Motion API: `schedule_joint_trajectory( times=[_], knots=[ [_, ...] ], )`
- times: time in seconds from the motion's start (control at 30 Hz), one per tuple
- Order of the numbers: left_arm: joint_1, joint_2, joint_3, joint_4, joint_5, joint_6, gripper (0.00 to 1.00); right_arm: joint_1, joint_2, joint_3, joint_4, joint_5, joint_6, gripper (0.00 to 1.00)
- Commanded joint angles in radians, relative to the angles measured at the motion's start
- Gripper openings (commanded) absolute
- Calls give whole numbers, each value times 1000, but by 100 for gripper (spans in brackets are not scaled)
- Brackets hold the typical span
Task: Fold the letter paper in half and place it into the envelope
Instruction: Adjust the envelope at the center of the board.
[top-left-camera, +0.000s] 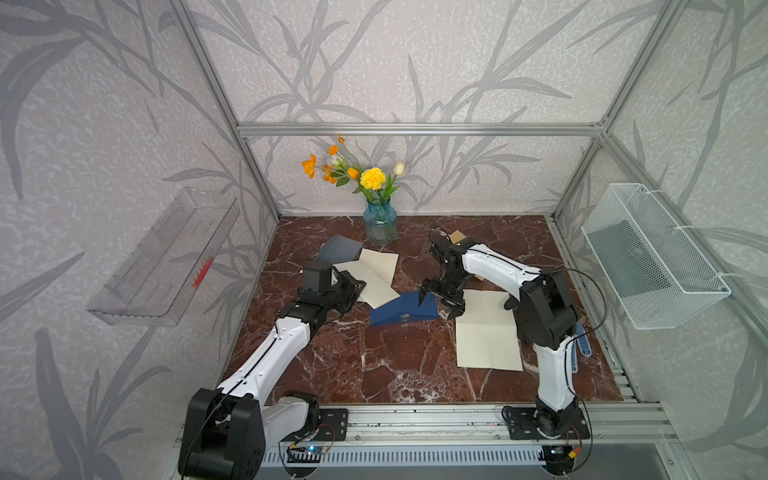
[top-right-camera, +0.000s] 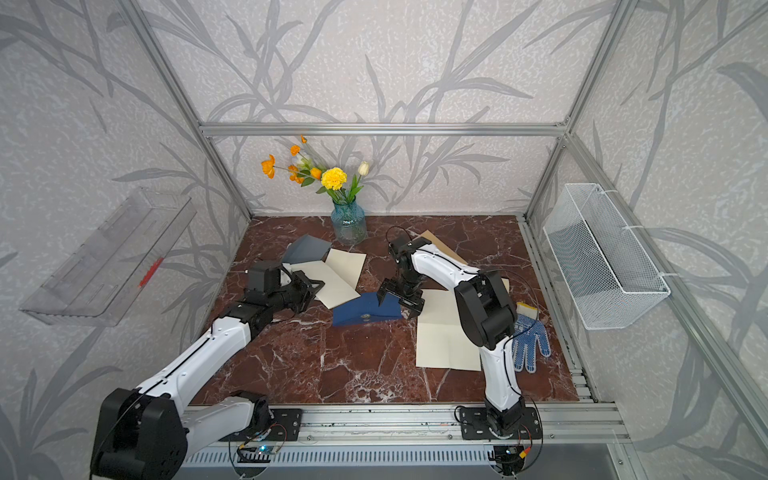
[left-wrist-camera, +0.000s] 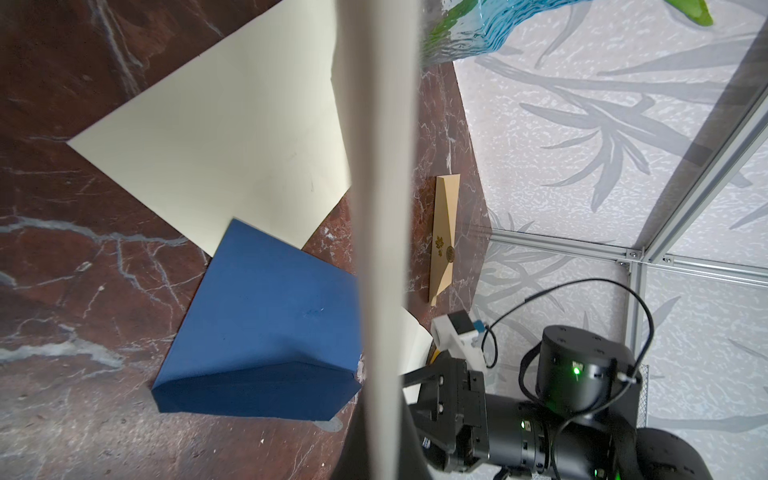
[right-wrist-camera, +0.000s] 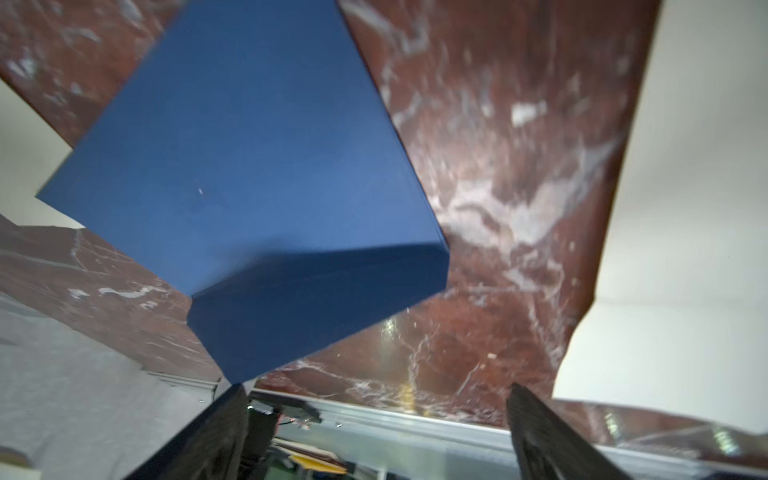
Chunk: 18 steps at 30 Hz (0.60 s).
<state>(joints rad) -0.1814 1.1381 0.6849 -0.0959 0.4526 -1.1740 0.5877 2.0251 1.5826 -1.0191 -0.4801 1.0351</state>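
- Clamping left claw (top-left-camera: 358, 287) shut on the letter paper (top-left-camera: 376, 270), with one half lifted and the other flat; held part seen edge-on as a cream strip in left wrist view.
- Hovering right claw (top-left-camera: 441, 300) wide apart and empty, over right end of envelope (top-left-camera: 399, 311).
- Envelope mid-surface (top-left-camera: 374, 365), long axis left-right, slightly slanted, far corner lying over paper's near edge.
- Paper behind-left of envelope, not yet inside; fold looks part done.
- Left arm nearer paper, right arm nearer envelope; probably needs a rightward feed, envelope mouth side unclear.
- Larger cream sheet (top-left-camera: 486, 336) just right of right claw, not the target.
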Motion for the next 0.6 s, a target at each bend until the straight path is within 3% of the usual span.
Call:
schedule_joint_trajectory(
  times=[0.0, 0.2, 0.5, 0.57],
  knots=[
    [-6, 4, 20, 16, -7, 2, 3, 33, -61, -56, 181, -100, 325, 99],
    [-10, 2, 15, 22, -7, -1, 3, 92, -118, -240, 472, -65, 679, 99],
    [-17, -11, 21, 0, -7, 13, 3, 93, -119, -311, 600, 62, 795, 99],
    [-20, -14, 18, -1, -12, 14, 4, 96, -100, -311, 614, 63, 806, 94]
  ],
)
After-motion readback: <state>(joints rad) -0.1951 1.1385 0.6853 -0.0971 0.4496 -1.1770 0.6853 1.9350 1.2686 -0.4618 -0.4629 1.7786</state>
